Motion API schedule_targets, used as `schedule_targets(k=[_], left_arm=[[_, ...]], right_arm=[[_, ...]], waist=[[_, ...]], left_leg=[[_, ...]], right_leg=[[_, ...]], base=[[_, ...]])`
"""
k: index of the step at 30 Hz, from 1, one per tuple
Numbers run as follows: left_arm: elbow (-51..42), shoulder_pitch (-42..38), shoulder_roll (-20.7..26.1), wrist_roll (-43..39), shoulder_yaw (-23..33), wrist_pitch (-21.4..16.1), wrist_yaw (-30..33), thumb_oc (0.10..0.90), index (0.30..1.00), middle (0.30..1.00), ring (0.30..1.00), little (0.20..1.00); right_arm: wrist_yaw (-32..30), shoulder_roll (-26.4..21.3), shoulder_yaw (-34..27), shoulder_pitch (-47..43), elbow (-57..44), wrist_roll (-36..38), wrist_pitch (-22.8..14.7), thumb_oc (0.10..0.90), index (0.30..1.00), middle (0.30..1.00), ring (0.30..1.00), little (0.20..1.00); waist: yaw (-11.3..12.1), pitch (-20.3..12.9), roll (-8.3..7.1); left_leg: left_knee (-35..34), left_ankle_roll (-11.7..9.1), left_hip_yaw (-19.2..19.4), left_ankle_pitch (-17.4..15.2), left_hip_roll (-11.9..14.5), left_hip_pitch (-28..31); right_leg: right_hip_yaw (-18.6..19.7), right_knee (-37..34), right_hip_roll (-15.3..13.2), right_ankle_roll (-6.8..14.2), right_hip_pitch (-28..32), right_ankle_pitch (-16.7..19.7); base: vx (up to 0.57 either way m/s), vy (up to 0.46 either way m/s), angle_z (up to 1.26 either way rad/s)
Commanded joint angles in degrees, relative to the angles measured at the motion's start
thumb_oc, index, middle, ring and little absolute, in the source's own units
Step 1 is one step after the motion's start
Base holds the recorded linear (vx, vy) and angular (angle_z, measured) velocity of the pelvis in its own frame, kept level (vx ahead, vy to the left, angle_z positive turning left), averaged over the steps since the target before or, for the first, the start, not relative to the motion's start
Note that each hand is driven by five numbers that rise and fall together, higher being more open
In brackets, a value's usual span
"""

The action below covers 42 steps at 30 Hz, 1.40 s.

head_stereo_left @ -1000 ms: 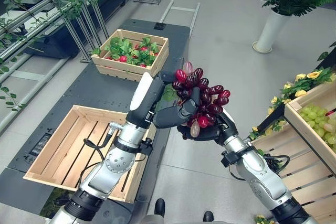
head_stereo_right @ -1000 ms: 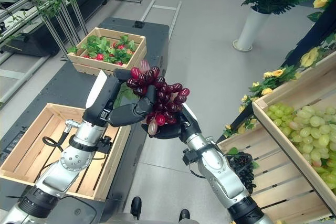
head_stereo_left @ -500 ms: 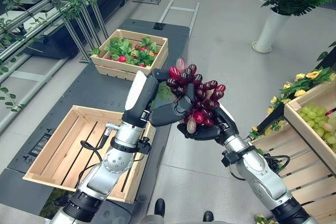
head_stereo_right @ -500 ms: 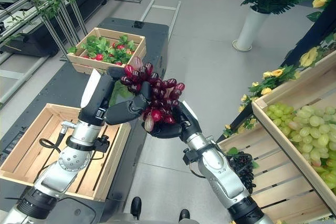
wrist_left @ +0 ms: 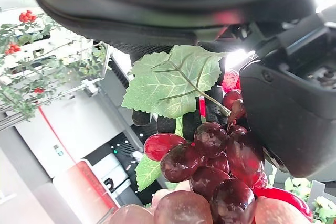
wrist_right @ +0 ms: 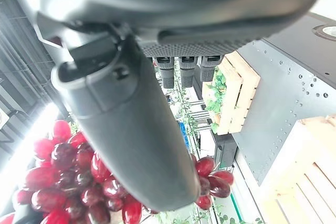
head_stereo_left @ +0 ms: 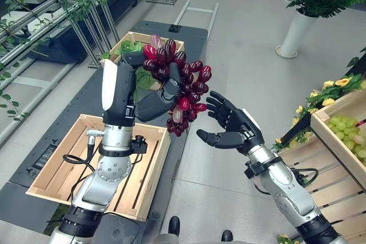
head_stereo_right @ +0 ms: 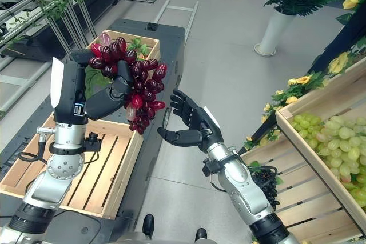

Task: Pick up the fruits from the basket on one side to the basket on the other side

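- The right hand [head_stereo_left: 237,130] hangs over the grey floor [head_stereo_left: 240,50] with its fingers spread and relaxed, holding nothing; it is apart from the fruit, which hangs just beyond its fingertips toward the robot's left.
- The left hand [head_stereo_left: 150,102] is raised upright, its fingers and thumb curled round a bunch of red grapes [head_stereo_left: 182,87]; the bunch spills out over the top of the hand and down on its right side, in mid-air.
- In the left wrist view the grapes lie by the fingers and thumb with a green leaf [wrist_left: 173,80] on the bunch.
- Below the left hand and forearm stands an empty slatted wooden crate [head_stereo_left: 57,164] on a dark platform [head_stereo_left: 103,98].
- Beyond the left hand, farther along the platform, a second wooden crate [head_stereo_right: 150,41] holds green leaves and small red fruit.
- To the right of the right hand, a sloped wooden shelf [head_stereo_right: 311,141] carries green grapes [head_stereo_right: 334,138], with yellow flowers [head_stereo_left: 329,87] at its edge.
- Far beyond the right hand stands a white planter [head_stereo_left: 294,32] with a green plant.
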Motion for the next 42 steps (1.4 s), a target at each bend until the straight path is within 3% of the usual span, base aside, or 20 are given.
schedule_targets(k=[1, 22, 31, 37, 42], left_arm=[[-0.46, -8.32, -1.23, -1.52, 2.25, -2.96, 2.18, 0.4, 0.3, 0.3, 0.3, 0.3], [-1.47, -6.48, -5.56, -11.74, -3.71, -4.18, -6.45, 0.4, 0.3, 0.3, 0.3, 0.3], [-1.12, -6.69, -5.12, -14.88, -6.74, -5.16, -9.5, 0.4, 0.3, 0.3, 0.3, 0.3], [-1.59, -6.48, -5.59, -17.8, -7.47, -6.44, -12.2, 0.4, 0.3, 0.3, 0.3, 0.3], [-2.04, -6.57, -5.91, -17.92, -8.92, -5.32, -13.2, 0.4, 0.3, 0.3, 0.3, 0.3]], right_arm=[[2.57, 3.06, -1.67, -4.12, -2.12, 4.1, -7.56, 0.8, 0.9, 0.9, 0.9, 0.9], [2.46, 5.44, 1.68, -6.86, -3.53, 5.66, -8.27, 0.8, 0.9, 0.9, 0.9, 0.9], [6.82, 5.54, 2.94, -7.64, -3.73, 14.23, -5.51, 0.8, 0.9, 0.9, 0.9, 0.9], [5.25, 5.97, 3.45, -6.99, -3.26, 10.82, -5.1, 0.8, 0.9, 0.9, 0.9, 0.9], [4.52, 6.42, 3.68, -7.22, -2.81, 10.74, -5.8, 0.8, 0.9, 0.9, 0.9, 0.9]], waist=[[0.24, -7.72, 0.53], [1.22, -6.91, 0.36], [1.3, -6.69, 0.05], [1.29, -6.83, -0.01], [1.19, -6.63, 0.0]], left_leg=[[0.08, -0.42, -1.87, -7.07, -1.38, 2.36], [0.08, -0.2, -2.17, -7.16, -1.46, 2.31], [0.08, -0.12, -2.01, -7.14, -1.48, 2.39], [0.08, -0.1, -1.99, -7.05, -1.42, 2.29], [0.08, -0.03, -2.0, -6.97, -1.42, 2.29]], right_leg=[[-0.18, 0.24, 1.64, -2.21, -1.34, 1.36], [-0.2, 0.31, 1.72, -2.55, -1.29, 1.24], [-0.3, 0.28, 1.81, -2.56, -1.22, 1.3], [-0.31, 0.2, 1.81, -2.52, -1.29, 1.47], [-0.19, 0.3, 1.86, -2.52, -1.38, 1.54]], base=[[0.0, 0.0, 0.0], [0.0, 0.0, 0.0], [0.0, 0.0, 0.0], [0.0, 0.0, 0.0], [0.0, 0.0, 0.0]])
